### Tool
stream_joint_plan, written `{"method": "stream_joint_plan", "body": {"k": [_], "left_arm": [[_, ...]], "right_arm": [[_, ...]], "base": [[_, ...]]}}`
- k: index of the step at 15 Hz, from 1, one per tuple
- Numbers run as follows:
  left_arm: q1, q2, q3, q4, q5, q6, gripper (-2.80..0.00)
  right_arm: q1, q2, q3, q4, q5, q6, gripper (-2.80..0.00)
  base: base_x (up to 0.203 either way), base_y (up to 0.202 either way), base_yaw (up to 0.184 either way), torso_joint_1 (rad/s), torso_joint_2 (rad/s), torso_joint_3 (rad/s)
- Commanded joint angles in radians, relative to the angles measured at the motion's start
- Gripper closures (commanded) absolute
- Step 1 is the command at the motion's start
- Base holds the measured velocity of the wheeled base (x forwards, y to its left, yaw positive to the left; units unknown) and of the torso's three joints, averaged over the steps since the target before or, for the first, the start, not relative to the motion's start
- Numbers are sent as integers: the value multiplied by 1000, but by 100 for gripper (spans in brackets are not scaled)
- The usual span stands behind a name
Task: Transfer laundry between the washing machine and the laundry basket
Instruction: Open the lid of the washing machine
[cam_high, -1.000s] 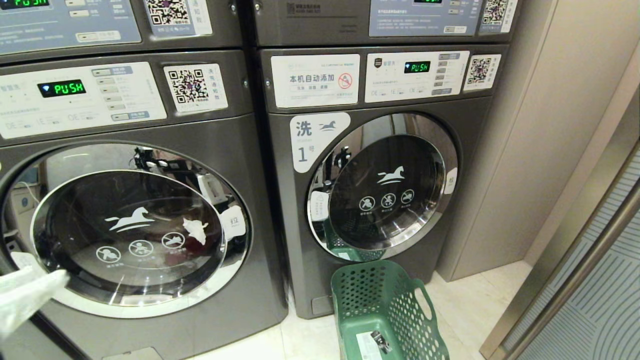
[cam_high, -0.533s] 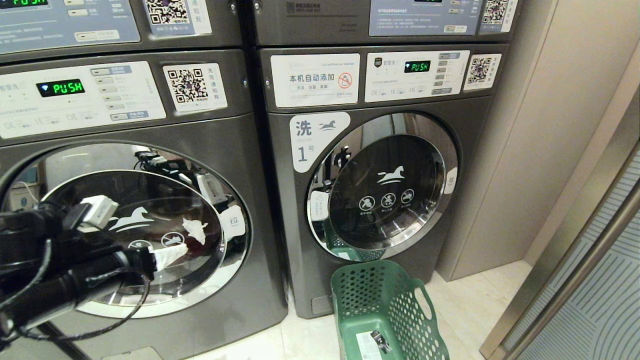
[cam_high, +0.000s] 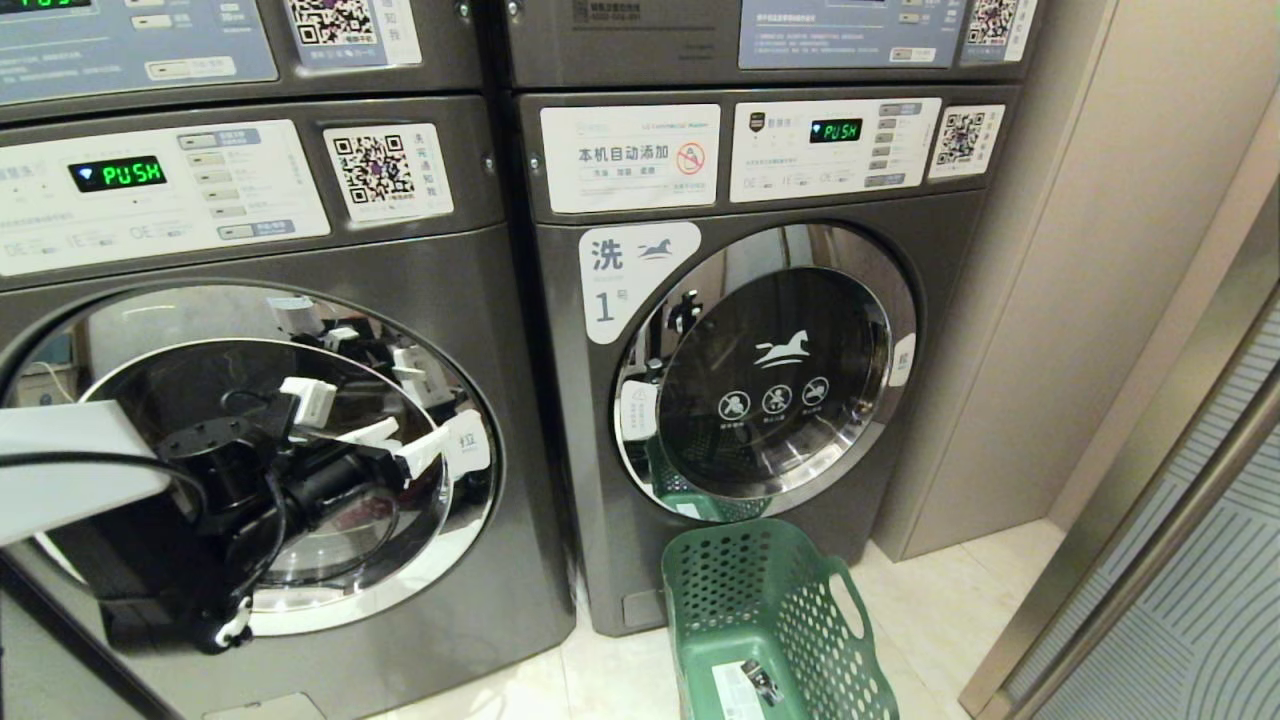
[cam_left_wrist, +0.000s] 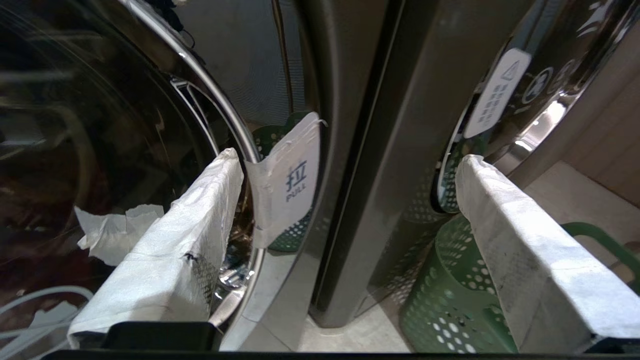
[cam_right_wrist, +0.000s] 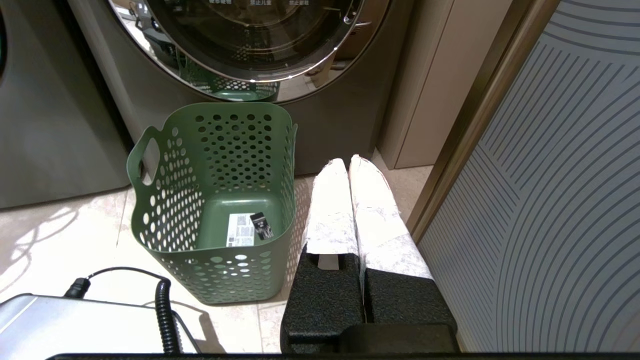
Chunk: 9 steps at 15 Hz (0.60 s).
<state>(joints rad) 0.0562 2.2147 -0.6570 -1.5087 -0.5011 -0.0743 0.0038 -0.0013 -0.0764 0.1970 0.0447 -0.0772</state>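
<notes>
The washing machine (cam_high: 420, 260) on the left has its round chrome-rimmed door (cam_high: 455, 540) closed. My left gripper (cam_high: 410, 445) hangs in front of the glass, open. Its white-wrapped fingers (cam_left_wrist: 200, 215) reach to the white pull tab (cam_left_wrist: 287, 185) at the door's right rim. One fingertip lies just beside the tab, not touching it, and the tab is in line with the gap between the jaws. The laundry is hidden behind the dark glass. The green laundry basket (cam_right_wrist: 220, 200) stands on the floor before the right machine, holding only a paper label and a small black item. My right gripper (cam_right_wrist: 347, 162) is shut and empty, low beside the basket.
The like machine labelled 1 (cam_high: 625, 280) stands to the right, door closed. Beyond it are a beige wall panel (cam_high: 1050, 300) and a striped glass door (cam_right_wrist: 550, 175). A torn white scrap (cam_left_wrist: 110, 235) sticks to the left door's glass. Cream floor tiles (cam_right_wrist: 60, 225) surround the basket.
My left arm has swung down from the left across the door glass, and its gripper has opened as it moved right toward the pull tab. The right arm has not moved.
</notes>
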Motion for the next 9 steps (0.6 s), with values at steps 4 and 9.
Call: {"method": "stream_joint_plan", "body": {"k": [4,9], "left_arm": [[-1,117,-55,-16,-5,46,-280],[-7,173,-129,-12,-5,53,-280]], "right_arm": [[1,1,1,1,1,-1,0],[1,1,1,1,0,-1,0]], "base": [[0,0,0,0,0,0],[0,0,0,0,0,0]]}}
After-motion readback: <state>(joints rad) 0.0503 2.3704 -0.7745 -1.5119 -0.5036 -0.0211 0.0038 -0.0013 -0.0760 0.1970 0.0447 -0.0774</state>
